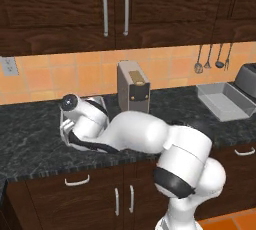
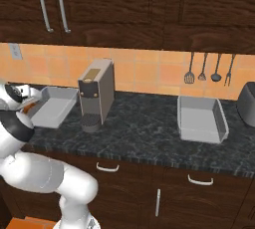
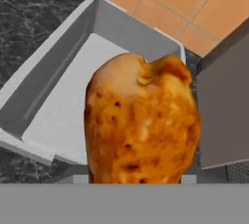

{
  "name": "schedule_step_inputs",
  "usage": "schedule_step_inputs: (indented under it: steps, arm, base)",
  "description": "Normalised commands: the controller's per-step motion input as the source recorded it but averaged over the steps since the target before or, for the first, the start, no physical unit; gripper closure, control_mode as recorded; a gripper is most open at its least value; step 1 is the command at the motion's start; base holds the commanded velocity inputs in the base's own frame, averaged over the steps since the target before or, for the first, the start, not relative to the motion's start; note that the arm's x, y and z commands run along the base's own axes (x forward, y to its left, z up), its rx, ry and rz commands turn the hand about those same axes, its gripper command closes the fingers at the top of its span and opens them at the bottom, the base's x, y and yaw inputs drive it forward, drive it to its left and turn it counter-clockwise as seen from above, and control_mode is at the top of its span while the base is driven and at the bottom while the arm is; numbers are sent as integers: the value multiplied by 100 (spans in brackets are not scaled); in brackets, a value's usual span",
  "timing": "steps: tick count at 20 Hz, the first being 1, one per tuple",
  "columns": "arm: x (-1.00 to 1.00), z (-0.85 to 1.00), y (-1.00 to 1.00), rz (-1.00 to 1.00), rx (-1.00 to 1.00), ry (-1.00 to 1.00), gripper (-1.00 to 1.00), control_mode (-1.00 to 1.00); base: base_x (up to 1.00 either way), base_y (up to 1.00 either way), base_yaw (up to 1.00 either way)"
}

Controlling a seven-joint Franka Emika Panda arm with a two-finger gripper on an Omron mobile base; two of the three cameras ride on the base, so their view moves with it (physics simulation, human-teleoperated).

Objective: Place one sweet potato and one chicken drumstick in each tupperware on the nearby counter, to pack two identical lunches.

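Observation:
A browned chicken drumstick (image 3: 141,121) fills the middle of the hand view, close to the camera and hiding the fingertips. My gripper (image 2: 26,104) is shut on it, just above the front edge of the left tupperware (image 3: 63,106), a pale-grey tray (image 1: 97,105) whose floor looks bare where it shows. The other tupperware (image 2: 201,118) lies empty farther right on the counter (image 2: 139,123). No sweet potato is in view. In the left base view my hand and forearm cover most of the left tray.
A grey coffee machine (image 2: 97,93) stands just right of the left tray, close to my hand. At the far right a silver toaster (image 2: 247,103) sits on the counter. Utensils (image 2: 209,68) hang on the orange tiled wall, with dark cabinets above.

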Motion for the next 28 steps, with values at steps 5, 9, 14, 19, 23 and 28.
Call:
schedule_step_inputs:
  steps: [5,9,14,19,23,28]
  arm:
    - [64,17,1,4,0,11,100,-100]
    - [82,-41,0,2,0,17,100,-100]
    - [53,-56,29,5,-3,11,-100,-100]
    - [82,-16,37,0,-7,1,-100,-100]
    - [41,61,50,0,0,-1,-100,-100]
    - [-4,83,3,-1,-3,-2,-100,-100]
  base:
    - [0,0,0]
    - [0,0,0]
    - [0,0,0]
    - [0,0,0]
    - [0,0,0]
    - [0,0,0]
